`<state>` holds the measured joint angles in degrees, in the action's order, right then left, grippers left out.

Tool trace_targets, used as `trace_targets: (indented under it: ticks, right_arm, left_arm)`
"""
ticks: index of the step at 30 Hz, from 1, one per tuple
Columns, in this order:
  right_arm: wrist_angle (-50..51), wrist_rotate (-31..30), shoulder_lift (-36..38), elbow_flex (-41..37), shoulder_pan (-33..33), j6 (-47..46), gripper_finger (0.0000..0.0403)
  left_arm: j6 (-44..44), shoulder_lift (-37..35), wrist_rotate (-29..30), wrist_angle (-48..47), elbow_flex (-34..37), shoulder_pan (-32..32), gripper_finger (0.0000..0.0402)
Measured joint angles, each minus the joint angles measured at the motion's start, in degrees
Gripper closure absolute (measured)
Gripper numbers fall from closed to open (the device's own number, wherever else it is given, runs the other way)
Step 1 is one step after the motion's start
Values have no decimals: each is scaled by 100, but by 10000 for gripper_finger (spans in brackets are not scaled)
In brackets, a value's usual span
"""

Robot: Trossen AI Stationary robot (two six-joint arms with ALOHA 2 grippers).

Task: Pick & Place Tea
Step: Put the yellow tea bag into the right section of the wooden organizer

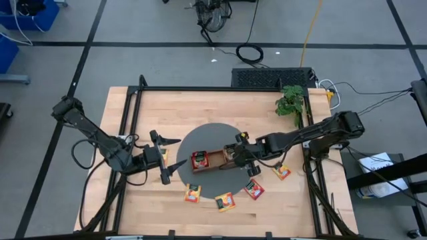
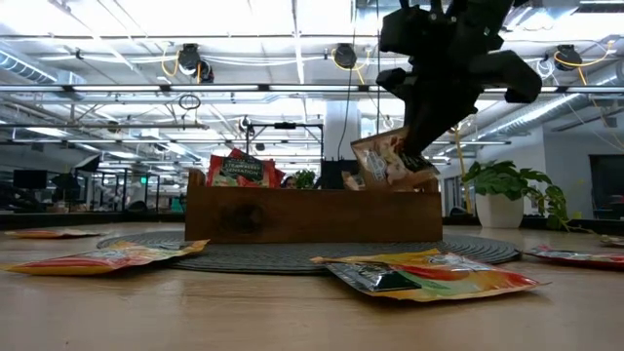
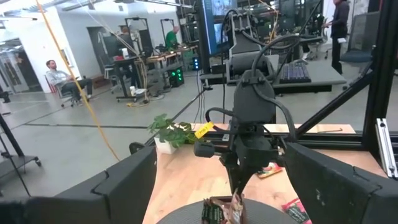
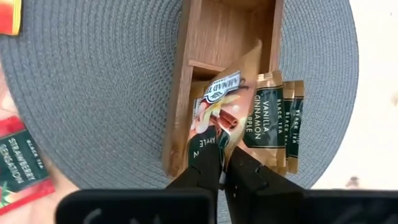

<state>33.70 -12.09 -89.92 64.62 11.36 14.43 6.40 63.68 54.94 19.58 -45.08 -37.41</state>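
Foremost in the low view, lower right of centre, lies a flat tea packet [image 2: 429, 275] with green, red and yellow print on the wooden table [image 1: 200, 107]. Behind it, the right gripper [image 4: 222, 163] has its fingers pressed together on the lower edge of an apple-cinnamon packet [image 4: 221, 106], pale with dark print, pinching it at centre frame in the right wrist view. That packet hangs tilted over the end compartment of the wooden tray [image 4: 186, 81], overlapping three dark vanilla-cinnamon packets [image 4: 273, 118] that stand in the same compartment, just right of the fingers. In the high view the tray [image 1: 217, 160] sits at the middle of a round grey mat [image 1: 200, 137], with red packets [image 1: 199, 160] in its left compartment. Three loose packets [image 1: 224, 201] lie along the mat's lower rim, lower centre of frame, well apart from the pinched one; whether each touches the mat is unclear. At left of centre the left gripper [image 1: 165, 157] waits beside the mat, fingers spread wide and holding nothing. A potted plant [image 1: 291, 102] stands at upper right. Cut off by the frame edges in the right wrist view are a red strawberry packet [image 4: 18, 168] and the tray's far end.
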Motion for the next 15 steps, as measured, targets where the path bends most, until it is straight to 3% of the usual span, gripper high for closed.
trace_targets:
  ticks: [8,15]
  right_arm:
    - [2,-28,5,0,1,-345,333]
    - [-8,-599,54,-2,-1,-330,263]
  left_arm:
    - [-54,0,0,-7,0,0,54]
    - [-75,0,0,-7,0,0,53]
